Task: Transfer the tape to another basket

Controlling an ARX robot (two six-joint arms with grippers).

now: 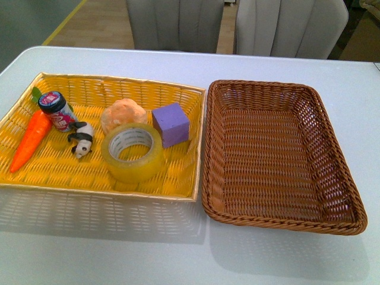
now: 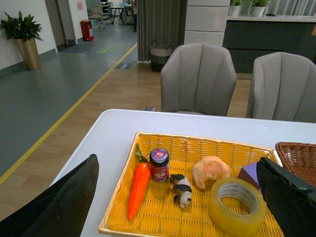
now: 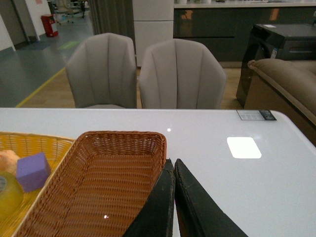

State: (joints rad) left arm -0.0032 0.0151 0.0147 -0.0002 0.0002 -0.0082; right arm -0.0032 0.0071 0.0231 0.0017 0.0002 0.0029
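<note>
The tape, a yellowish translucent roll with a white printed core, lies flat in the yellow basket near its front right. It also shows in the left wrist view and at the edge of the right wrist view. The dark brown wicker basket stands empty to the right, also in the right wrist view. My left gripper is open, high above and short of the yellow basket. My right gripper is shut and empty, above the brown basket's near right rim. Neither arm shows in the front view.
The yellow basket also holds a toy carrot, a small jar, a panda figure, a croissant and a purple cube right behind the tape. Two grey chairs stand behind the white table.
</note>
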